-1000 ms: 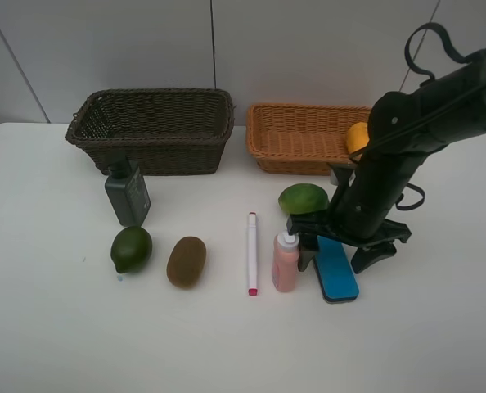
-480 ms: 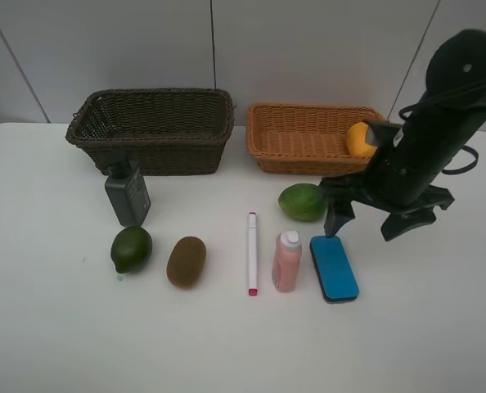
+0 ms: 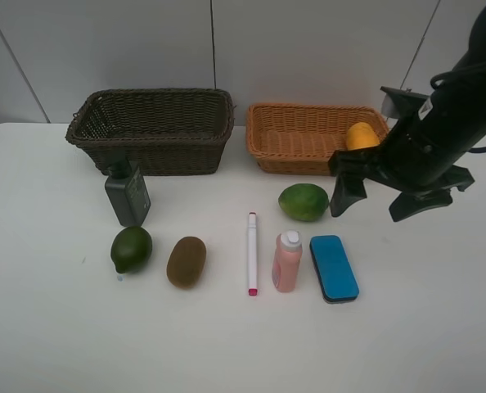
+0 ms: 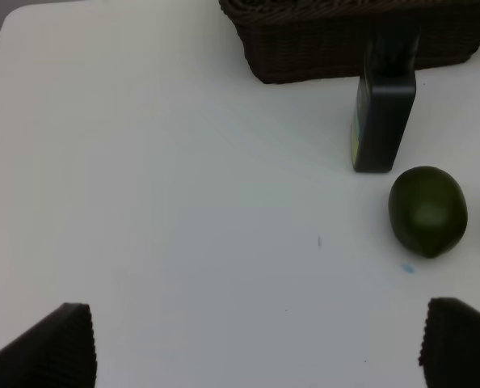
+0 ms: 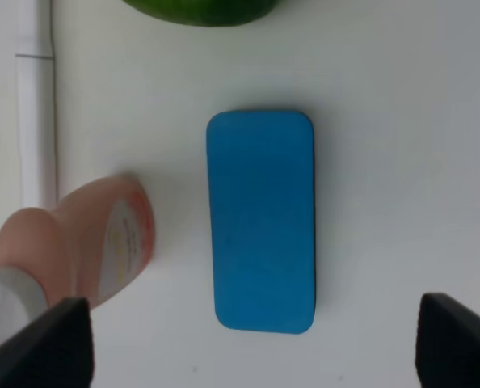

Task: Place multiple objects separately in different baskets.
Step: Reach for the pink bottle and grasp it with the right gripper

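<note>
Since the mango already sits in the tan basket, the right pincer hangs above the tabletop, spread wide and empty, probably lining up another pick. The blue eraser lies at its seven o'clock, beside the pink bottle. The left pincer is likewise open and empty.

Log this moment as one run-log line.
right pincer: open, empty, above table | left pincer: open, empty | mango: in orange basket | blue eraser: on table
</note>
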Controlling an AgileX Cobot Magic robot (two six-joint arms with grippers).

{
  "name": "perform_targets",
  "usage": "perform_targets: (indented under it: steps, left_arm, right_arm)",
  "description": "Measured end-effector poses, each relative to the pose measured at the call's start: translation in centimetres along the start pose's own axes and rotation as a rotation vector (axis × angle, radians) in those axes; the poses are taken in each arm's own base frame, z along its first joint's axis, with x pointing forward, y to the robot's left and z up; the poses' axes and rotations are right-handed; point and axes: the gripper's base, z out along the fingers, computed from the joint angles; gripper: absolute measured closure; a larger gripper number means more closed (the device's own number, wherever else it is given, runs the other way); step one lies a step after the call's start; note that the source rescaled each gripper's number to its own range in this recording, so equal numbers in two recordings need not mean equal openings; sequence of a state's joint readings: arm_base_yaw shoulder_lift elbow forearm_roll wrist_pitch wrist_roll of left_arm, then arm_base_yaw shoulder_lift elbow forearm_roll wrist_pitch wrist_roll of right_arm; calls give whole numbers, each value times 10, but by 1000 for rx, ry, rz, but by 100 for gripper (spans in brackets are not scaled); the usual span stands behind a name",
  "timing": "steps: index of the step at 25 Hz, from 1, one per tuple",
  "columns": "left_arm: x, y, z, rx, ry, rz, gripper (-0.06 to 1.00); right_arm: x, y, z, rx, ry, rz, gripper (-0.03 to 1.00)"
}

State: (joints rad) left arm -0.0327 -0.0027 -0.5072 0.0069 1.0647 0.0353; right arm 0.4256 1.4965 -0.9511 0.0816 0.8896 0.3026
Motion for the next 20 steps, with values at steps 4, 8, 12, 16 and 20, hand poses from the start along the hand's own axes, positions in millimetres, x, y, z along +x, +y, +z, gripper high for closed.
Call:
perform_targets:
  steps: [4, 8, 12, 16, 20]
  left_arm:
    - [0, 0, 0, 0, 0, 0, -6]
    - [0, 0, 0, 0, 0, 0, -6]
    - [0, 0, 0, 0, 0, 0, -6]
    - [0, 0, 0, 0, 0, 0, -6]
    - [0, 0, 0, 0, 0, 0, -6]
  right_arm:
    - [-3, 21, -13, -24, -19, -60, -3]
    - [-6, 42, -27, -51, -43, -86, -3]
    - [-1, 49, -27, -49, -23, -108, -3]
    - [3, 61, -12, -38, 36, -140, -3]
    - [7, 75, 9, -49, 99, -148, -3]
